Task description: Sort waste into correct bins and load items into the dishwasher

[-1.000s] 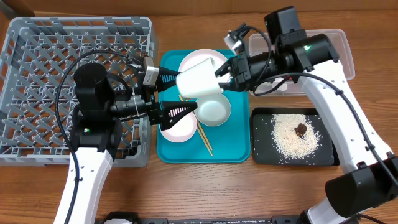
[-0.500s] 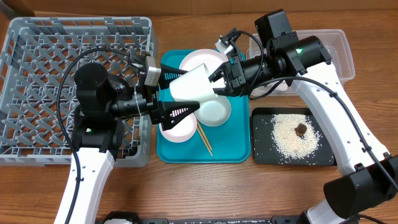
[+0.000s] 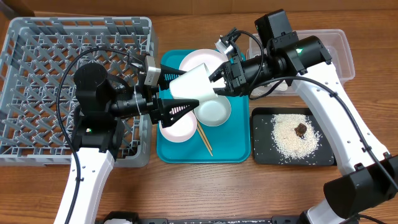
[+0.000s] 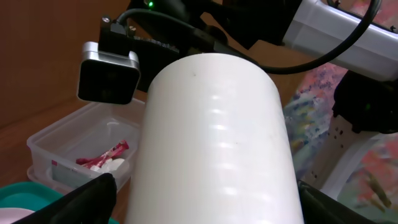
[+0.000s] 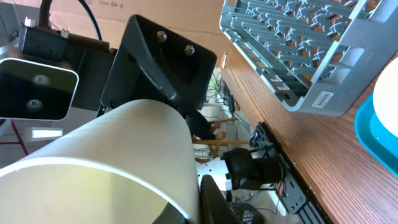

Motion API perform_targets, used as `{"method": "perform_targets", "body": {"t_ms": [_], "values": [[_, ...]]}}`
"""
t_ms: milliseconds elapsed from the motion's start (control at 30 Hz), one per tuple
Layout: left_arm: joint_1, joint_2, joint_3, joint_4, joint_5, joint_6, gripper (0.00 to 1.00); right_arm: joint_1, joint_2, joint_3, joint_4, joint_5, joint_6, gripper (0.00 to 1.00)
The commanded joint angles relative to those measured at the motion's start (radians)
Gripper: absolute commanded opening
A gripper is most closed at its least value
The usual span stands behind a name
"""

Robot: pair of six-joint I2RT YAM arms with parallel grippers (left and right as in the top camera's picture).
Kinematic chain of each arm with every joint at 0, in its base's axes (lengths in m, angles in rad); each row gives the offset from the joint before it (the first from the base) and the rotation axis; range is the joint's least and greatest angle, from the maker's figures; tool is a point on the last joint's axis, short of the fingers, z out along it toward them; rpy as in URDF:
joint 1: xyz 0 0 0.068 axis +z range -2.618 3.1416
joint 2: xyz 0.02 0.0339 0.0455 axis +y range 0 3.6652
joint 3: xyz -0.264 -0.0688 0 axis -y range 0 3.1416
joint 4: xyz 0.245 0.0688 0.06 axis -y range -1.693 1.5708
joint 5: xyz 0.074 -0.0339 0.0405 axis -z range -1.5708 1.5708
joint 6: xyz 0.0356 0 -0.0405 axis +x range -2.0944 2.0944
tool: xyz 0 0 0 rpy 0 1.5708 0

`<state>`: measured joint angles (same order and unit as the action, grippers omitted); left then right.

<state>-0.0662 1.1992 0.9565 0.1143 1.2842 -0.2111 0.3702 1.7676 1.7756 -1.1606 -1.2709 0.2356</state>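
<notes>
The small white cup (image 3: 191, 84) hangs on its side above the teal tray (image 3: 239, 152). My right gripper (image 3: 219, 84) is shut on its rim, one finger inside and one outside, as the right wrist view (image 5: 194, 205) shows on the cup (image 5: 106, 168). My left gripper (image 3: 180, 107) is open, its fingers on either side of the cup's body (image 4: 214, 143). On the tray lie the white plate (image 3: 196, 59), pink bowl (image 3: 177, 130), grey-green bowl (image 3: 214, 111) and chopsticks (image 3: 204, 140). The red-and-white wrapper (image 4: 102, 155) lies in the clear tub (image 3: 342, 50).
The grey dish rack (image 3: 37, 74) stands at the left, behind my left arm. The black tray (image 3: 258, 155) at the right holds the rice (image 3: 289, 143) and brown lump (image 3: 301, 129). Bare wood lies along the front edge.
My right gripper has carried the cup leftward, in between my left gripper's open fingers. The left arm has barely moved, and its gripper has begun to close.
</notes>
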Motion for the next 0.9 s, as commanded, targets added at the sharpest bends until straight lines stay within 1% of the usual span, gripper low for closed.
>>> {"method": "perform_targets", "body": {"t_ms": [0, 100, 167, 200, 267, 333, 433, 500, 533, 567, 667, 700, 767, 867], "values": [[-0.008, 0.007, 0.021, 0.014, -0.009, -0.007, 0.83, 0.020, -0.004, 0.004, 0.002, -0.044, -0.004, 0.04], [-0.008, 0.007, 0.021, 0.022, -0.009, -0.007, 0.77, 0.028, -0.004, 0.004, 0.003, -0.044, -0.004, 0.04], [-0.008, 0.007, 0.021, 0.021, -0.009, -0.007, 0.65, 0.029, -0.004, 0.004, 0.003, -0.044, -0.004, 0.04], [-0.008, 0.007, 0.021, 0.021, -0.009, -0.007, 0.64, 0.029, -0.004, 0.004, 0.003, -0.043, -0.004, 0.04], [-0.008, 0.007, 0.021, 0.021, -0.009, -0.007, 0.63, 0.029, -0.004, 0.004, 0.003, -0.043, -0.003, 0.04], [-0.006, 0.007, 0.021, 0.020, -0.009, -0.007, 0.60, 0.029, -0.004, 0.004, 0.002, -0.039, -0.003, 0.10], [-0.005, 0.007, 0.021, 0.014, -0.030, -0.006, 0.55, 0.027, -0.004, 0.004, 0.002, -0.009, 0.001, 0.11], [-0.005, 0.007, 0.021, 0.007, -0.044, -0.005, 0.55, 0.027, -0.004, 0.004, 0.002, 0.008, 0.003, 0.13], [-0.005, 0.007, 0.021, -0.008, -0.061, -0.003, 0.55, 0.027, -0.004, 0.004, 0.002, 0.031, 0.003, 0.16], [-0.005, 0.007, 0.021, -0.019, -0.068, 0.003, 0.55, 0.025, -0.004, 0.004, 0.002, 0.045, 0.003, 0.17], [0.003, 0.007, 0.021, -0.107, -0.123, 0.054, 0.55, 0.009, -0.004, 0.004, -0.005, 0.137, 0.003, 0.20], [0.013, 0.007, 0.021, -0.151, -0.156, 0.078, 0.55, -0.001, -0.004, 0.004, -0.008, 0.189, 0.003, 0.24], [0.032, 0.007, 0.021, -0.221, -0.220, 0.101, 0.52, -0.021, -0.004, 0.004, -0.023, 0.292, 0.004, 0.24], [0.068, 0.005, 0.021, -0.321, -0.304, 0.146, 0.52, -0.054, -0.004, 0.004, -0.037, 0.460, 0.004, 0.25]]}}
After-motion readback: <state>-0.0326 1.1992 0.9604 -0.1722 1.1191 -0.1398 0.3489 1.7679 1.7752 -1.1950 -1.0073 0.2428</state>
